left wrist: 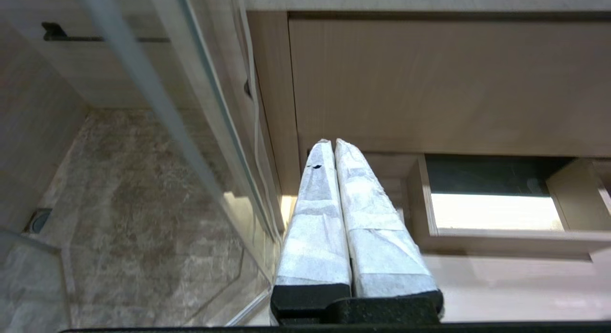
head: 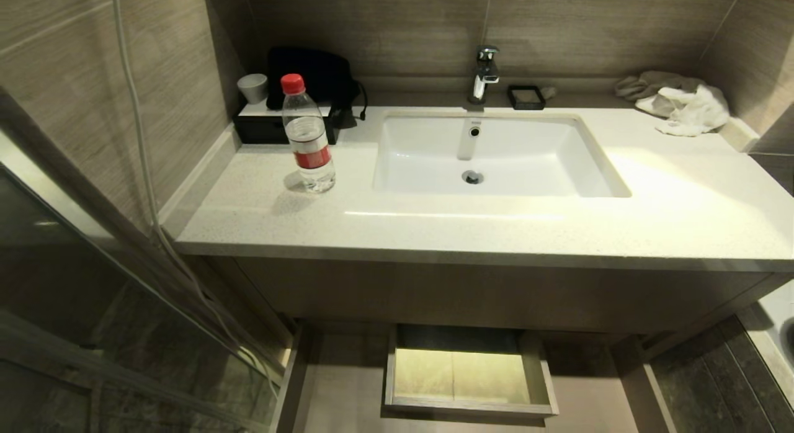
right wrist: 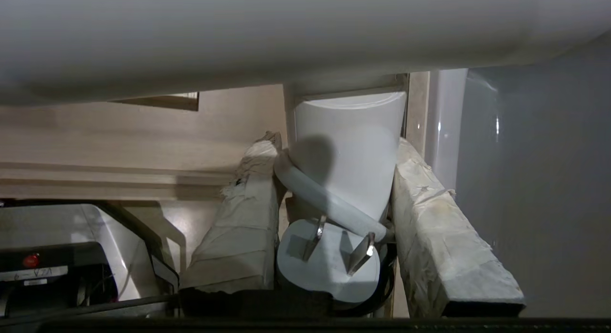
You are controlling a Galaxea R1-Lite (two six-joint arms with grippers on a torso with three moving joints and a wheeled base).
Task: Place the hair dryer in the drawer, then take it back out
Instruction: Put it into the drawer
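Observation:
My right gripper [right wrist: 336, 141] is shut on the white hair dryer [right wrist: 348, 147], whose handle sits between the two taped fingers. Its white plug [right wrist: 329, 266] with two metal prongs rests near the palm, and the cord [right wrist: 324, 199] crosses the handle. The drawer [head: 341, 389] stands pulled out below the vanity, showing a pale floor around a boxed cutout [head: 468, 408]. It also shows in the left wrist view as the drawer [left wrist: 501, 285]. My left gripper [left wrist: 330, 143] is shut and holds nothing, low in front of the cabinet's left end. Neither arm shows in the head view.
On the counter [head: 434, 228] stand a clear bottle with a red cap [head: 307, 135], a sink [head: 422, 160] with a faucet [head: 484, 73], a white cloth [head: 688, 107] and a black bag [head: 310, 79]. A glass shower panel [head: 93, 265] stands at the left. The hair dryer's barrel [right wrist: 286, 32] hangs close over the right gripper.

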